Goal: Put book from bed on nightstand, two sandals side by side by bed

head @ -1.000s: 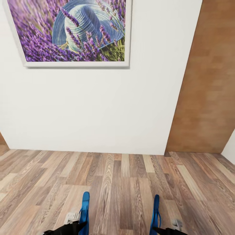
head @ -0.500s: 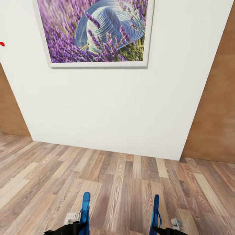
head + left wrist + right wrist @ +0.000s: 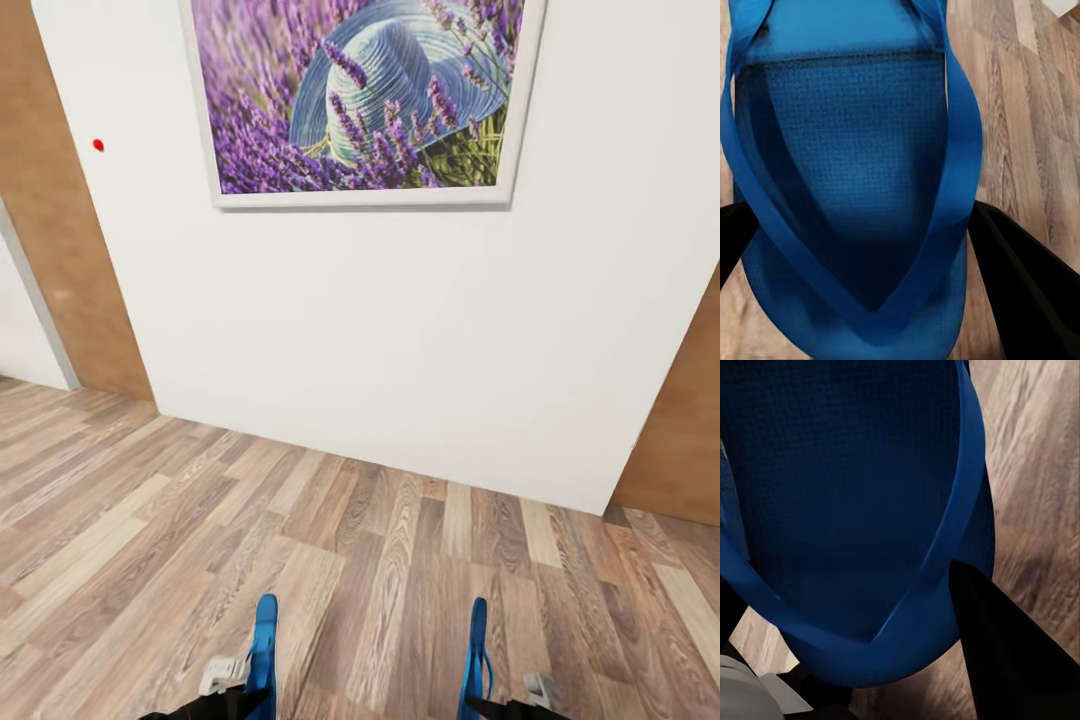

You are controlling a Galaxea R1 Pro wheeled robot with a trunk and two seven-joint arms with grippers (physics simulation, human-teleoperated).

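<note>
Carrying two blue sandals toward a white wall with a lavender picture (image 3: 362, 98).

Left gripper (image 3: 232, 690) clamped on the left sandal (image 3: 263, 652); right gripper (image 3: 512, 700) clamped on the right sandal (image 3: 476, 655), both above wood floor (image 3: 120, 560).

Bare wood-plank floor (image 3: 400, 560)

Each gripper (image 3: 262, 690) is matte black with wedge-shaped fingers (image 3: 1020, 285); pale grey fittings sit beside the wrists.

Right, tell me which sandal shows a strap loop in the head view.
The sandal in the right gripper: its strap bows out beside the sole. The sandal in the left gripper shows as a plain edge.
</note>
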